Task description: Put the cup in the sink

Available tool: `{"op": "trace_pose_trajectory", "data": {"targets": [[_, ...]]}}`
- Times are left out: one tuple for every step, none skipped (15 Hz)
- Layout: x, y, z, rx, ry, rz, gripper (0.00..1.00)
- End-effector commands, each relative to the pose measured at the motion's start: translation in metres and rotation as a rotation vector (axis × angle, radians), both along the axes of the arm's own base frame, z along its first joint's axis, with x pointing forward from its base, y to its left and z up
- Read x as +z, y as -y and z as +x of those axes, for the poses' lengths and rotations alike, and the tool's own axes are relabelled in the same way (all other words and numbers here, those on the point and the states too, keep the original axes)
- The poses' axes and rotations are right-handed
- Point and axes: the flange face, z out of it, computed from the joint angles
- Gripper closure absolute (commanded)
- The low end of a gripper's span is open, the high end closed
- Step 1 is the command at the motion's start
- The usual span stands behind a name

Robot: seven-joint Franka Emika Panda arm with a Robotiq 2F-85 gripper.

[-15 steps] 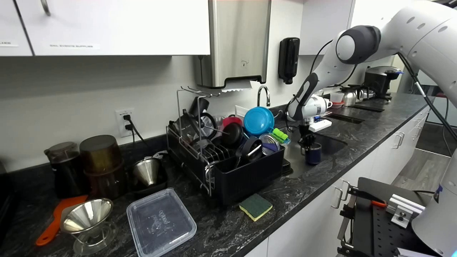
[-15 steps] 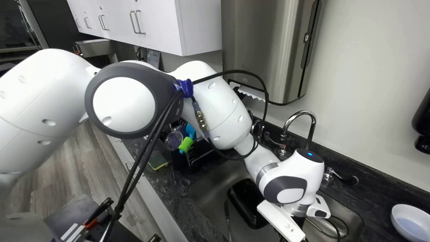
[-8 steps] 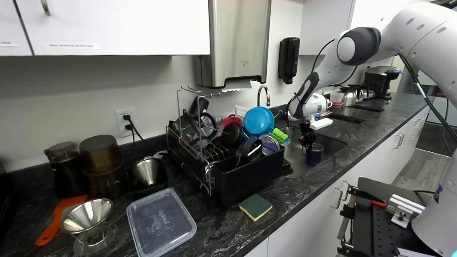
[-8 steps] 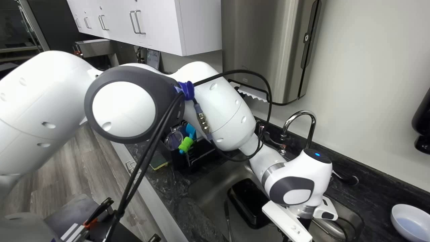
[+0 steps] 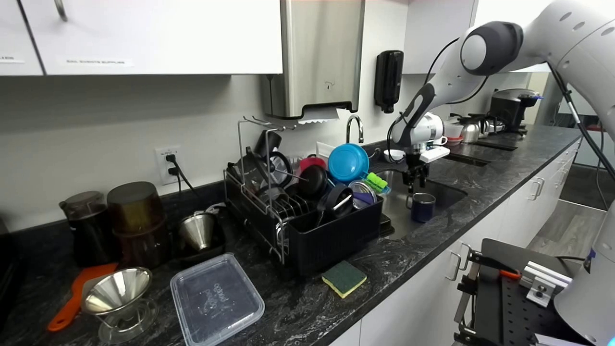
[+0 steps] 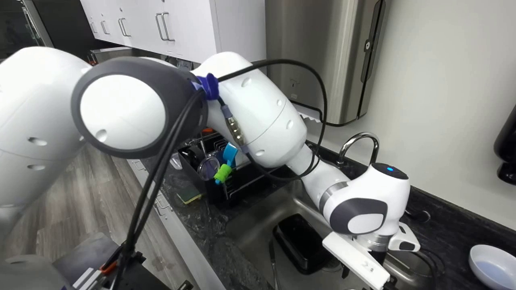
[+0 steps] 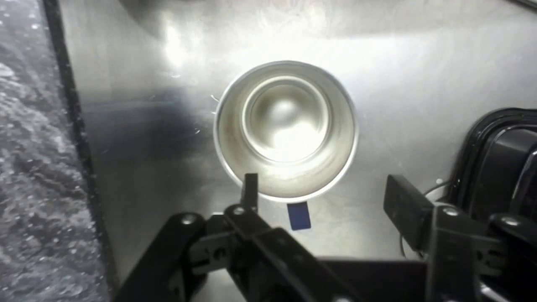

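Cup (image 7: pixel 286 121) is in the sink (image 7: pixel 419 75), standing upright on the metal floor, mouth up, handle at 6 o'clock in my wrist view. My gripper (image 7: pixel 325 197) is spread wide, holding nothing. One finger (image 7: pixel 251 186) overlaps the cup's rim at 7 o'clock in that view; can't tell if it touches. Opposite finger around 4 o'clock, off the rim. In an exterior view my gripper is above the cup, toward the handle side. Wrist view again: edge of the counter (image 7: pixel 37 176) at the cup's 9 o'clock, black tray (image 7: pixel 512 163) in the sink between 3 and 4, apart from the cup. In an exterior view a utensil (image 6: pixel 272 251) lies at the tray's 8 o'clock. In an exterior view, from the cup: faucet (image 5: pixel 354 117) at 11, rack (image 5: pixel 331 240) at 9 with a turquoise bowl (image 5: pixel 347 162) propped in it, sponge (image 5: pixel 344 276) on the counter between 7 and 8, clear container (image 5: pixel 217 300) farther out at 8, arm (image 5: pixel 444 93) between 1 and 2. White bowl (image 6: pixel 494 268) on the counter too, between 4 and 5 from the faucet in an exterior view.
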Motion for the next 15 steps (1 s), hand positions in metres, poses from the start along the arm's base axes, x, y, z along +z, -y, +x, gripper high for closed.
{"op": "trace_pose_trajectory", "data": {"targets": [[0.049, -0.009, -0.025, -0.009, -0.006, -0.012, 0.00], [0.065, -0.010, -0.035, -0.015, -0.008, -0.015, 0.00], [0.082, -0.010, -0.047, -0.014, -0.007, -0.021, 0.00], [0.096, -0.013, -0.059, -0.025, -0.013, -0.025, 0.00], [0.110, -0.015, -0.073, -0.025, -0.020, -0.026, 0.00], [0.121, -0.018, -0.086, -0.028, -0.029, -0.029, 0.00], [0.131, -0.022, -0.101, -0.021, -0.037, -0.030, 0.00], [0.140, -0.026, -0.114, -0.012, -0.039, -0.034, 0.00], [0.148, -0.033, -0.126, 0.001, -0.041, -0.037, 0.00], [0.154, -0.038, -0.137, 0.016, -0.049, -0.037, 0.00], [0.160, -0.045, -0.146, 0.039, -0.050, -0.035, 0.00], [0.165, -0.053, -0.153, 0.053, -0.051, -0.037, 0.00], [0.168, -0.061, -0.158, 0.084, -0.050, -0.038, 0.00], [0.171, -0.069, -0.161, 0.109, -0.051, -0.035, 0.00], [0.173, -0.079, -0.163, 0.144, -0.048, -0.033, 0.00]]}}
